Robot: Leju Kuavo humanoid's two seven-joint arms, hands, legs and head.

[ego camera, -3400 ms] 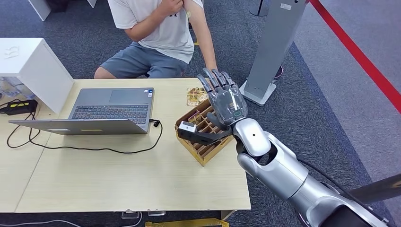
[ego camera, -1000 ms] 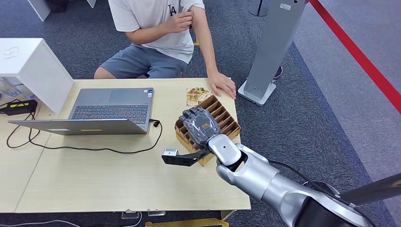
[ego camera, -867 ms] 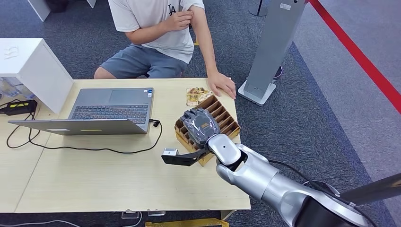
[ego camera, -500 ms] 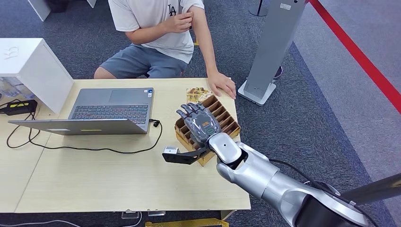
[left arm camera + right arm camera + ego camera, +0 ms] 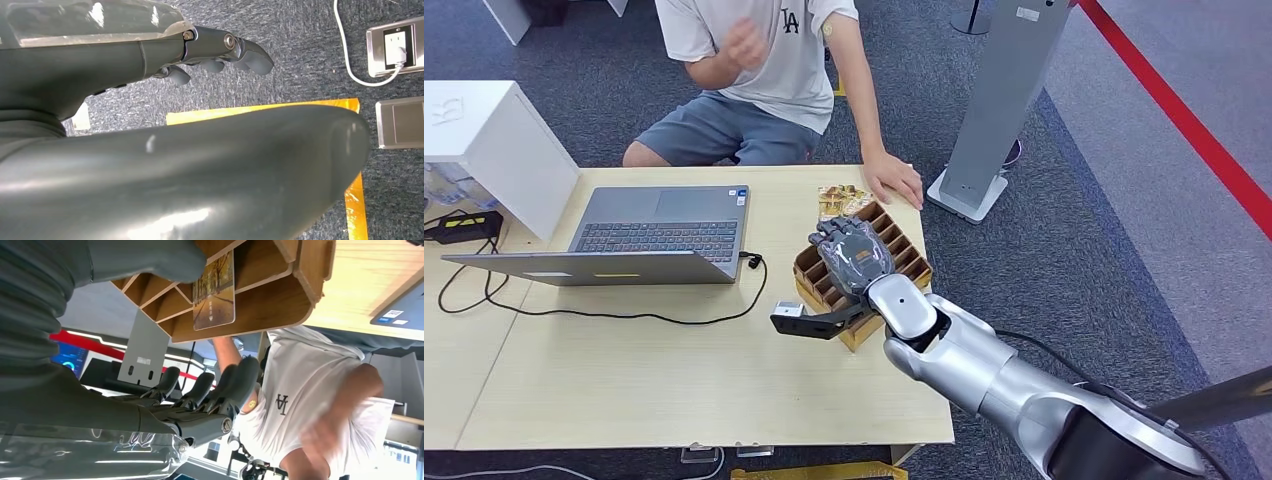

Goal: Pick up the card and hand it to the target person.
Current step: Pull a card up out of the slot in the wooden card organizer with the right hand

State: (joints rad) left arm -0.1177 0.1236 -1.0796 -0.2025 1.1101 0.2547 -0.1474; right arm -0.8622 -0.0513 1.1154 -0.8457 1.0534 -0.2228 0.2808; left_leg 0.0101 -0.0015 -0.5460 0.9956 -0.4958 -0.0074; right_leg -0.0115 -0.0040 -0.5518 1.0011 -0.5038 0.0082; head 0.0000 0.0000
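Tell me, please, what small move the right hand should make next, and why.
Probably lower the right hand and close its fingers on the card. The hand hovers over the wooden divided box holding nothing, and the card stands in a slot there, not yet gripped.

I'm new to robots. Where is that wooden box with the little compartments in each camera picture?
Head view: the wooden box sits at the table's far right corner, partly under the right hand.
Right wrist view: the same box, seen upside down, runs along the upper edge.
Left wrist view: not in it; that camera faces the carpet.
Shared landmark: the person's white shirt.
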